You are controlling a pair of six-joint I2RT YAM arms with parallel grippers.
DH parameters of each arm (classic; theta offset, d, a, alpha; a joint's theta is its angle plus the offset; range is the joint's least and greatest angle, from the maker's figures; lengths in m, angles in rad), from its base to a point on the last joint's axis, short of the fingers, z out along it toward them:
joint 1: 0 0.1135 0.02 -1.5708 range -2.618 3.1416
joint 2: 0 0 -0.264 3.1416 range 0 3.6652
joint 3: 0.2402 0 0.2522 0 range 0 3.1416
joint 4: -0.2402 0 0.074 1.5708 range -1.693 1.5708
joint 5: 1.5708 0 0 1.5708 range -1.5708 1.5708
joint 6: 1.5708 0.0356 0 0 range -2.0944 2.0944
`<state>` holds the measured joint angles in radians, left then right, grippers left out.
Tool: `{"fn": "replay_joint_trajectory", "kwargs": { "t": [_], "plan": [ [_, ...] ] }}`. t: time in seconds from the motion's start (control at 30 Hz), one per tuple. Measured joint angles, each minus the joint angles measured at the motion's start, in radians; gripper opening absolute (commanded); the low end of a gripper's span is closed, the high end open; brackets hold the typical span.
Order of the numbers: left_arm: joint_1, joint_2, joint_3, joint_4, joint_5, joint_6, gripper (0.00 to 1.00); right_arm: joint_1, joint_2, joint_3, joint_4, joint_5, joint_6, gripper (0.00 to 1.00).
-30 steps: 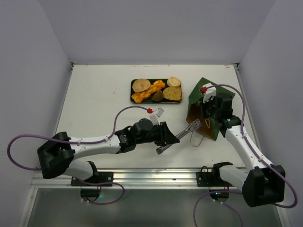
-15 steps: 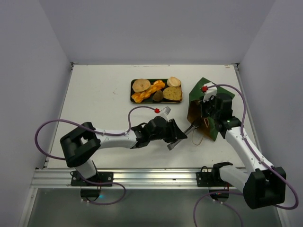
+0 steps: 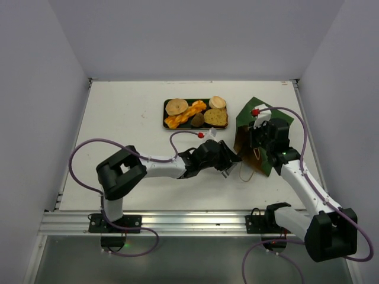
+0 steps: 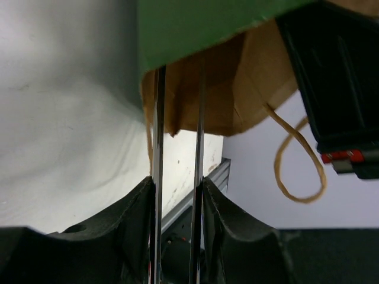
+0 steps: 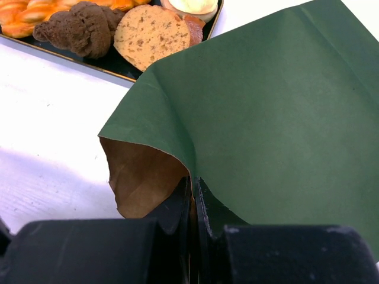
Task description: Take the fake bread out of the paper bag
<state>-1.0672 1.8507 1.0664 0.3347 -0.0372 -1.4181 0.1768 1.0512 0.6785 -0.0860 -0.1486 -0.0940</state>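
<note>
Fingers on our right gripper (image 5: 193, 192) pinch the paper bag (image 5: 266, 106) rim, left gripper (image 4: 177, 189) fingers clamp the tongs (image 4: 157, 136); we should slide them straight inside.

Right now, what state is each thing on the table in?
paper bag: tipped over, mouth open.
right gripper: shut on the bag's rim.
tongs: held, blades apart, tips in the bag's mouth.
left gripper: shut on the tongs.
fake bread: still inside the paper bag.
tray: loaded with bread.
</note>
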Motion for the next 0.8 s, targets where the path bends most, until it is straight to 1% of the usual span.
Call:
{"fn": "replay_joint_trajectory", "kwargs": {
  "t": [0.2,0.57,0.8],
  "plan": [
    [0.032,0.078,0.037,0.003,-0.01,-0.047,0.42,0.001,0.0,0.0,0.002,-0.001,0.008,0.06],
    [0.046,0.171,0.185,0.008,-0.024,-0.091,0.44,0.002,0.0,0.0,0.004,-0.008,0.013,0.06],
    [0.047,0.203,0.2,-0.005,-0.045,-0.121,0.45,0.002,0.0,0.0,0.004,-0.023,0.016,0.06]
  ]
}}
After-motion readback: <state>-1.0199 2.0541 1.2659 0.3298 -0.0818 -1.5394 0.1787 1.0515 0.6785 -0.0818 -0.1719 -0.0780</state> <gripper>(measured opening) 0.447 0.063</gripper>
